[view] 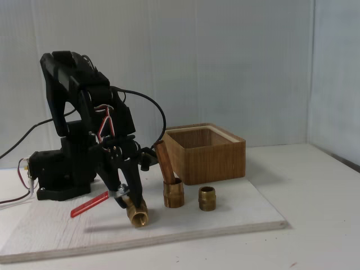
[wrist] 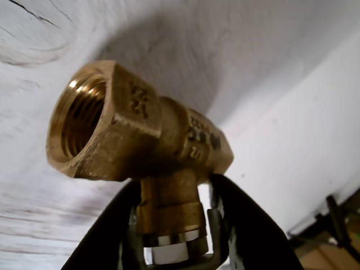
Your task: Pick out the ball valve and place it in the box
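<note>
Wrist view shows the brass ball valve [wrist: 140, 135] with its round threaded opening and stamped hexagonal body, its silvery stem clamped between the black gripper [wrist: 174, 225] fingers. Fixed view shows it just above the pale board [view: 236, 216], thin red lever handle sticking out left, well apart from the ribbed brown wooden box [view: 211, 160].

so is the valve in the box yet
Out. The valve sits at the board, clamped in the pincer, left of the box in the fixed view.
</note>
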Robot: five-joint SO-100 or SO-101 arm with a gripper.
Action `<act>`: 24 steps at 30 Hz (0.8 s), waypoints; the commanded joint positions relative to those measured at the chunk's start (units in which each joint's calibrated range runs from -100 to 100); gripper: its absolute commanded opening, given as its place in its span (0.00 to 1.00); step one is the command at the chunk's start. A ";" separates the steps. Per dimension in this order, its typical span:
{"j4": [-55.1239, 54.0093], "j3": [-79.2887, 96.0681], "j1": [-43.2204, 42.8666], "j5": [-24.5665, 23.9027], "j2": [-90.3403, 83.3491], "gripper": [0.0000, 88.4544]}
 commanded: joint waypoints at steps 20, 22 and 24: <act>11.12 -7.06 0.07 1.65 0.07 0.07; 13.71 -10.40 0.07 1.70 0.07 0.07; 16.20 -13.56 0.22 1.70 0.07 0.07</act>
